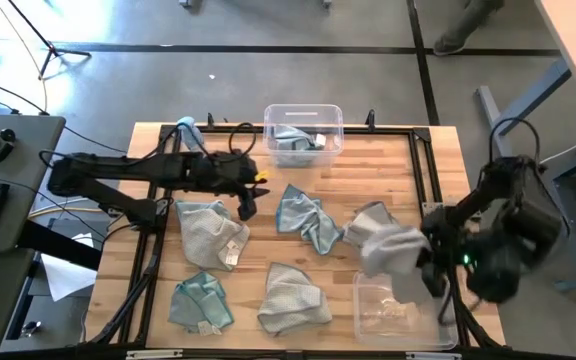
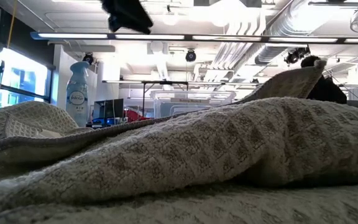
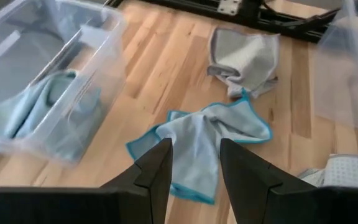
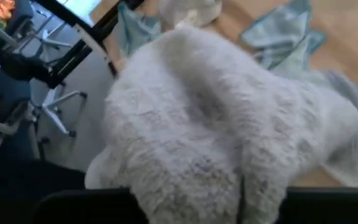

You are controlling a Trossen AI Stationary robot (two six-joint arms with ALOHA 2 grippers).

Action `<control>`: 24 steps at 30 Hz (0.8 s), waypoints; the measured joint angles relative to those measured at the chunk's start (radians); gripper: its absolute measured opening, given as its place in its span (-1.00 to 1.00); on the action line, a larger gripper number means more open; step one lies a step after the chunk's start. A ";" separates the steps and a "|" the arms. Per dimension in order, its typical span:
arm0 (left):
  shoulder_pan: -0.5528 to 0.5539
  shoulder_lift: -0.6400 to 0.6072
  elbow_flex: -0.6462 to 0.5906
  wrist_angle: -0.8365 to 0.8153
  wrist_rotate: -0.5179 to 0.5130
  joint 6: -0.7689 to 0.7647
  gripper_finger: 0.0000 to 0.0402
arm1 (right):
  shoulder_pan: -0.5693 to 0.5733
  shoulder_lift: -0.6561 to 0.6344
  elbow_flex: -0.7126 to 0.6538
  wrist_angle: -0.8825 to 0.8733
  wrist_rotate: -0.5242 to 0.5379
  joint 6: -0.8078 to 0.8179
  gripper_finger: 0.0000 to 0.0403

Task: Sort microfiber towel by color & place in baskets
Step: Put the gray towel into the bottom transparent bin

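My right gripper (image 1: 426, 265) is over the table's near right corner, shut on a pale grey microfiber towel (image 1: 388, 250) that fills the right wrist view (image 4: 216, 130) and hides the fingers. The towel hangs above the near see-through basket (image 1: 438, 325). My left gripper (image 3: 194, 168) is open and hovers in mid-table (image 1: 246, 203) above a blue-teal towel (image 3: 204, 140). The far basket (image 1: 268, 125) holds a blue-teal towel (image 1: 293, 140). Flat on the table lie two grey towels (image 1: 211, 232) (image 1: 293, 298) and two blue-teal ones (image 1: 200, 303). My right gripper holds the grey towel from the table's right side. The cloth drapes over the fingers (image 4: 185, 174) and hides the place of contact. Its bulk hangs slack over the near basket's far rim (image 1: 373, 280), and its far end (image 1: 366, 220) reaches toward the table.
A spray bottle with a blue cap (image 1: 188, 130) stands at the far left edge, also in the low view (image 2: 79, 93). A dark frame rail (image 1: 423, 170) runs along the table's right side. A grey towel (image 2: 216, 155) fills the low view's foreground.
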 joint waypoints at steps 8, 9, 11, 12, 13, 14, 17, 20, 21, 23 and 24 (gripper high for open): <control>0.006 -0.042 -0.087 0.041 0.000 -0.045 -0.40 | 0.053 0.146 -0.016 -0.001 -0.264 0.143 -1.00; 0.006 -0.042 -0.089 0.041 0.000 -0.045 -0.40 | 0.059 0.164 -0.016 0.000 -0.301 0.161 -1.00; 0.006 -0.042 -0.089 0.053 0.000 -0.044 -0.40 | 0.074 0.196 -0.016 0.000 -0.326 0.169 -1.00; 0.006 -0.043 -0.089 0.062 0.000 -0.040 -0.40 | 0.080 0.212 -0.016 0.000 -0.319 0.166 -1.00; 0.006 -0.043 -0.089 0.065 0.000 -0.036 -0.40 | 0.081 0.227 -0.016 0.000 -0.308 0.154 -1.00; 0.006 -0.042 -0.089 0.068 0.000 -0.027 -0.40 | 0.080 0.242 -0.016 0.000 -0.293 0.137 -1.00; 0.006 -0.042 -0.089 0.090 0.000 -0.001 -0.40 | 0.060 0.288 -0.016 0.000 -0.232 0.070 -1.00; 0.006 -0.042 -0.089 0.093 0.000 0.002 -0.40 | 0.030 0.333 -0.016 0.000 -0.180 -0.008 -1.00; 0.006 -0.042 -0.089 0.093 0.000 0.008 -0.40 | 0.018 0.348 -0.016 0.000 -0.190 -0.028 -1.00; 0.006 -0.042 -0.089 0.093 0.000 0.018 -0.40 | 0.000 0.374 -0.016 0.000 -0.256 -0.046 -1.00; 0.006 -0.042 -0.089 0.093 0.000 0.025 -0.40 | -0.005 0.386 -0.016 0.000 -0.299 -0.044 -1.00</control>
